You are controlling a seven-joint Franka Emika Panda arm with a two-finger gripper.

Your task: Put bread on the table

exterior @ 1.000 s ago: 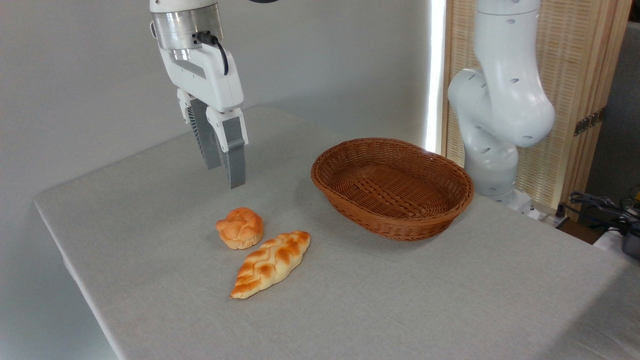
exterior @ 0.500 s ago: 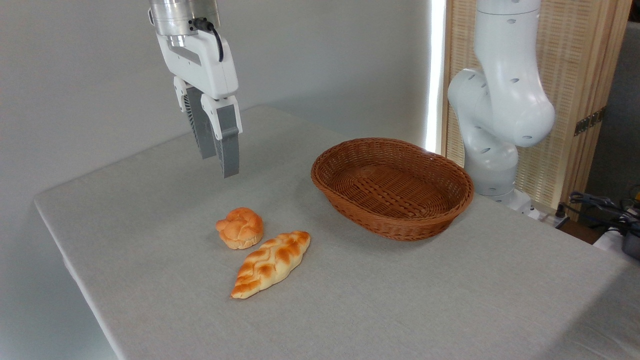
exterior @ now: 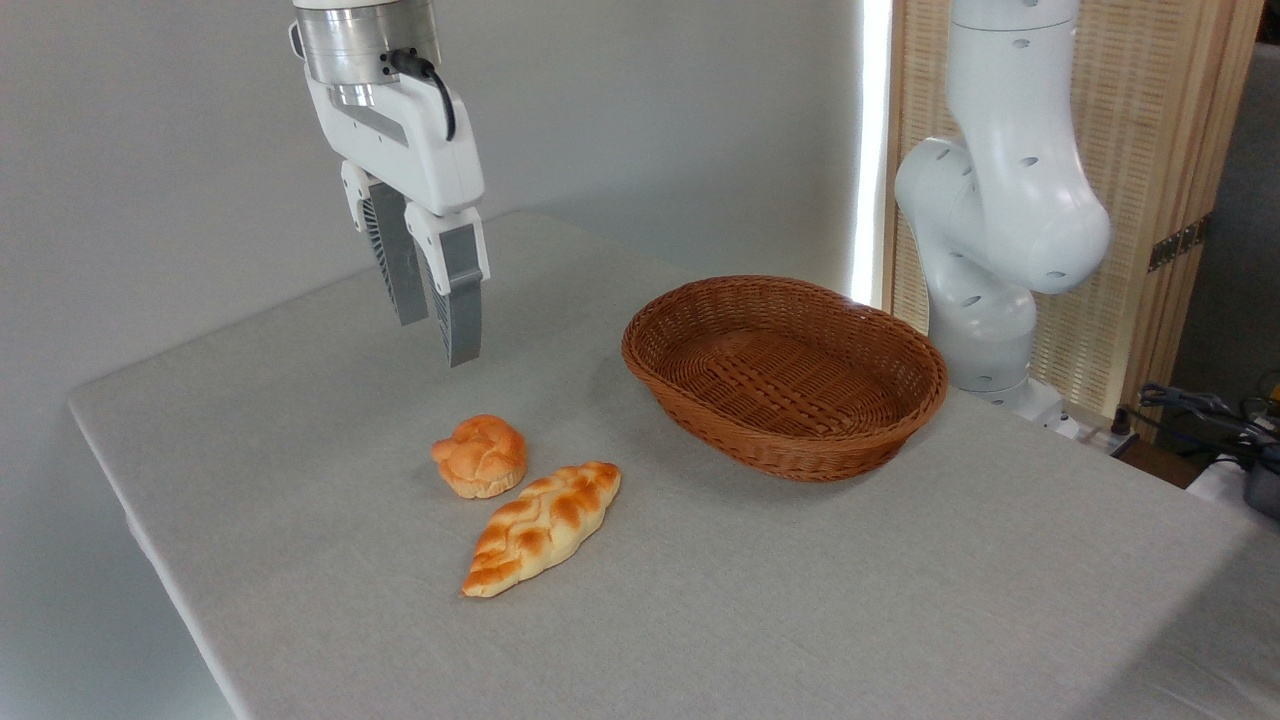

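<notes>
Empty gripper (exterior: 440,340) hanging above the table (exterior: 800,600), the bread (exterior: 541,526) already lying on the cloth

Its two fingers stand fully open, a wide gap between them, nothing held; the braided loaf rests flat just beside the round bun (exterior: 481,455), well apart from the empty wicker basket (exterior: 785,375); judged from this, placing is done, and only a clear retreat upward seems left

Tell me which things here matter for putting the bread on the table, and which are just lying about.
Part of the job:
- braided loaf
- table
- gripper, holding nothing, above the table

Just lying about:
- round bun, beside the loaf
- wicker basket, empty
</notes>
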